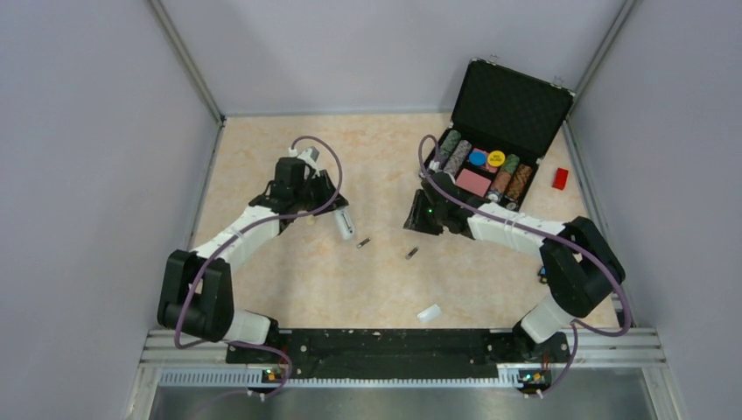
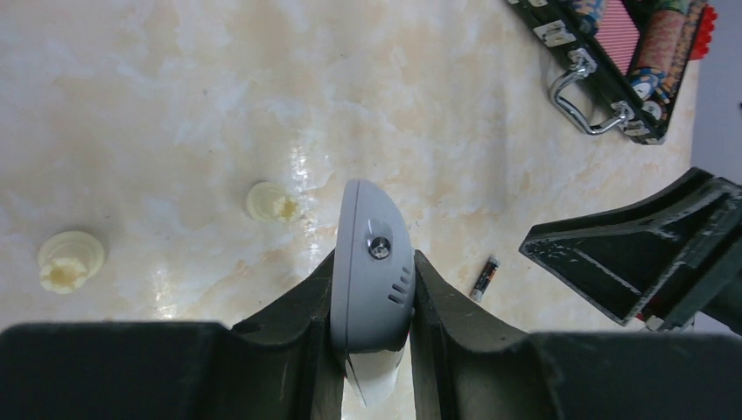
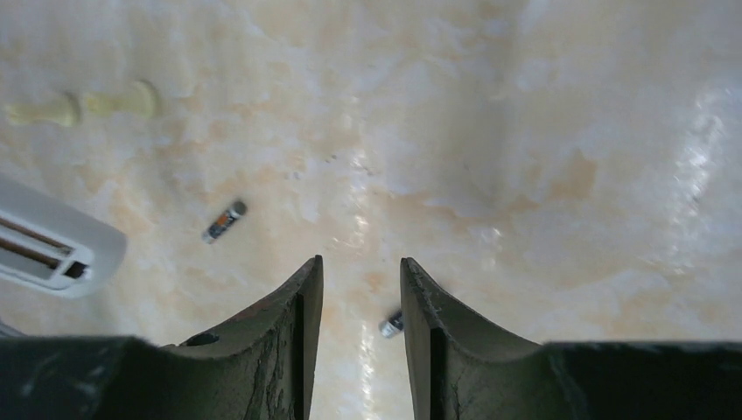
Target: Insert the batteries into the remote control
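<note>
My left gripper (image 1: 328, 203) is shut on the white remote control (image 1: 344, 224), gripping it by its sides; the rounded end with a screw shows between the fingers in the left wrist view (image 2: 372, 280). One battery (image 1: 364, 242) lies on the table just right of the remote and also shows in the left wrist view (image 2: 484, 278). The other battery (image 1: 411, 254) lies below my right gripper (image 1: 422, 219), which is open and empty. In the right wrist view one battery (image 3: 224, 221) lies to the left, the other (image 3: 391, 325) peeks out beside the right finger, and the remote's open end (image 3: 52, 249) is at the left edge.
An open black case (image 1: 503, 105) of poker chips stands at the back right, with a red block (image 1: 560, 178) beside it. A small loose white cover piece (image 1: 429, 312) lies near the front edge. Two cream pegs (image 2: 271, 201) (image 2: 70, 260) lie on the table by the left gripper.
</note>
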`<state>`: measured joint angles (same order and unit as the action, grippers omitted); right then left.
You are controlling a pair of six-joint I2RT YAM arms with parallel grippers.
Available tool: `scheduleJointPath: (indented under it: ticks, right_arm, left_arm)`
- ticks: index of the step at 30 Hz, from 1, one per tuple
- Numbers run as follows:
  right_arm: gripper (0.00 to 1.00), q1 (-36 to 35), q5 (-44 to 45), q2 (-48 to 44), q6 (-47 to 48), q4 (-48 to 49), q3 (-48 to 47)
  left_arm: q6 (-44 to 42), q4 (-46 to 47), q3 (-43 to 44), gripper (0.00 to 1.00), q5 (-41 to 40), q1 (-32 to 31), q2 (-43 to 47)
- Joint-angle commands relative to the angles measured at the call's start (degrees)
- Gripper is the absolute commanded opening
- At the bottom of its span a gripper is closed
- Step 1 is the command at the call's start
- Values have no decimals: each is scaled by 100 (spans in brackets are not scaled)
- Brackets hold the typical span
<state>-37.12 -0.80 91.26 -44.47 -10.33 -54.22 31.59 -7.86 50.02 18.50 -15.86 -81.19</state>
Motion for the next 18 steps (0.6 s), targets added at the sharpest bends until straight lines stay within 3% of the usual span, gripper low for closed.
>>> scheduleJointPath:
  ticks: [1, 11, 18]
  right_arm:
    - [38, -115, 557, -336, 15, -1033, 67]
    - [38, -1008, 1513, 239, -138, -1747, -633]
    - [40, -1118, 1804, 36, 259, -1796, -681]
  left_arm:
    - [60, 515, -75, 0, 360, -5, 364]
    - [29, 1689, -851, 0, 1113, -1, 1203]
    - [-94, 2275, -1358, 0, 1713, 1, 1987]
